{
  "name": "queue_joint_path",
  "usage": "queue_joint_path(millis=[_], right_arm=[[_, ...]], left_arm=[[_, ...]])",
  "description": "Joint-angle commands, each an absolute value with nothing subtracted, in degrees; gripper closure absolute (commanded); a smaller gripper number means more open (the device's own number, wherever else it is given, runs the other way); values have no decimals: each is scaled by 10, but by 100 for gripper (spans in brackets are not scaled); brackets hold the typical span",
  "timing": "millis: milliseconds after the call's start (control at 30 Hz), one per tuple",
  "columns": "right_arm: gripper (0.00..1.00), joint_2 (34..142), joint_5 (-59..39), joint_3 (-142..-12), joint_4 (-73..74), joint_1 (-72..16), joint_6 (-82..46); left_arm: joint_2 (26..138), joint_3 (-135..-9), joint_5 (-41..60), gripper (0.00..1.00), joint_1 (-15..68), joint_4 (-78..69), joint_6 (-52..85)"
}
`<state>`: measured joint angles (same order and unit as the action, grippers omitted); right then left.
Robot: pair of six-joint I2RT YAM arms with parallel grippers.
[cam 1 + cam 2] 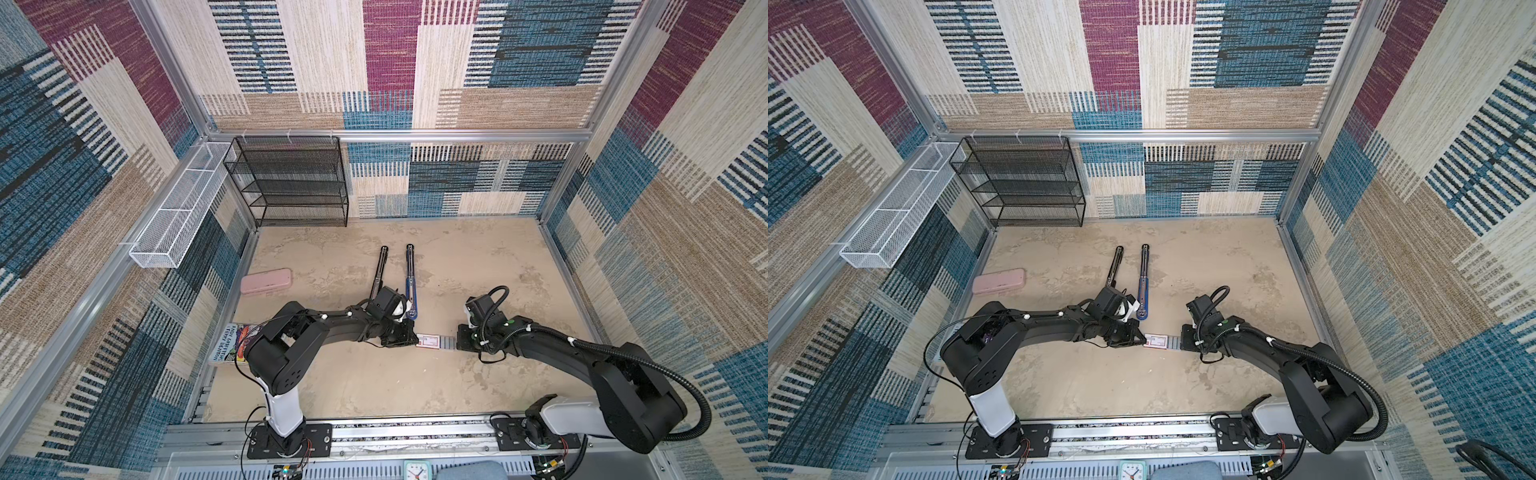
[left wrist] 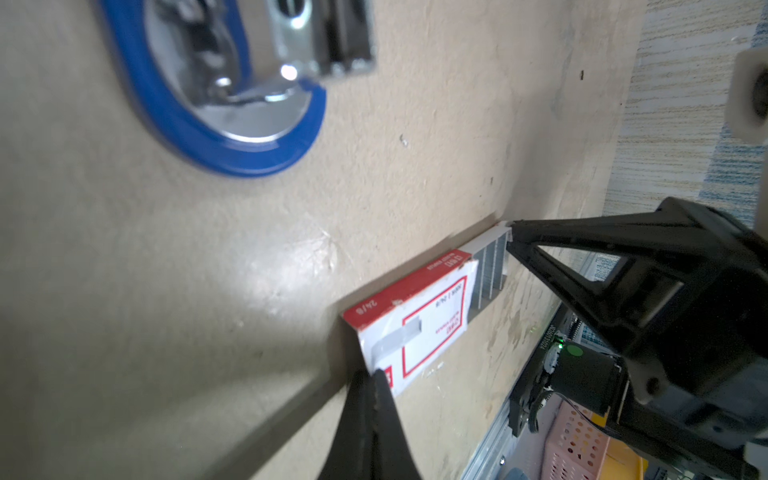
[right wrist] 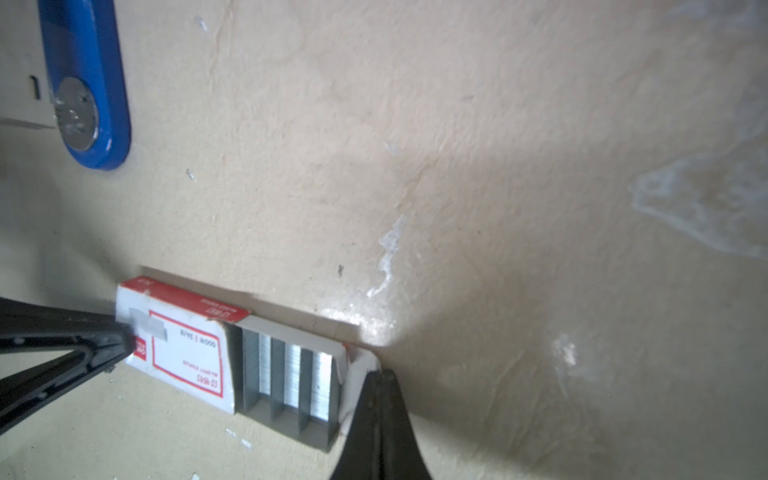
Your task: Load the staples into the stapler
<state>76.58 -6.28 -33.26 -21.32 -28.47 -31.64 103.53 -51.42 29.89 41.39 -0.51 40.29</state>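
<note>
The staples (image 3: 293,374) lie in one grey tray (image 3: 316,436) drawn partway out of one white box (image 3: 183,353) on the table (image 3: 498,166), near the one stapler (image 1: 410,278), whose two arms lie spread apart; we count three bright strips showing. We see two grippers, both clenched: the left gripper (image 2: 376,374) touches the box's outer end; the right gripper (image 3: 380,374) meets the white flap at the tray's end; whether either pinches card, we cannot tell.
</note>
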Motion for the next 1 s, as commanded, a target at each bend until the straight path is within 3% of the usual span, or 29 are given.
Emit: queue_joint_path(millis=[0, 100, 233, 333, 533, 967], right_arm=[[100, 760, -56, -337, -213, -285, -314], [100, 764, -60, -338, -214, -285, -314], [86, 754, -58, -341, -219, -285, -319], [79, 741, -49, -352, -235, -285, -320], [79, 713, -34, -377, -269, -286, -313], [82, 756, -54, -395, -277, -329, -316]], left_arm=[[1027, -511, 284, 100, 413, 17, 383], [1025, -517, 283, 100, 413, 25, 378], [1025, -518, 292, 100, 413, 25, 380], [1018, -513, 289, 91, 413, 25, 381], [982, -493, 266, 79, 413, 33, 392], [903, -437, 219, 72, 414, 32, 416]])
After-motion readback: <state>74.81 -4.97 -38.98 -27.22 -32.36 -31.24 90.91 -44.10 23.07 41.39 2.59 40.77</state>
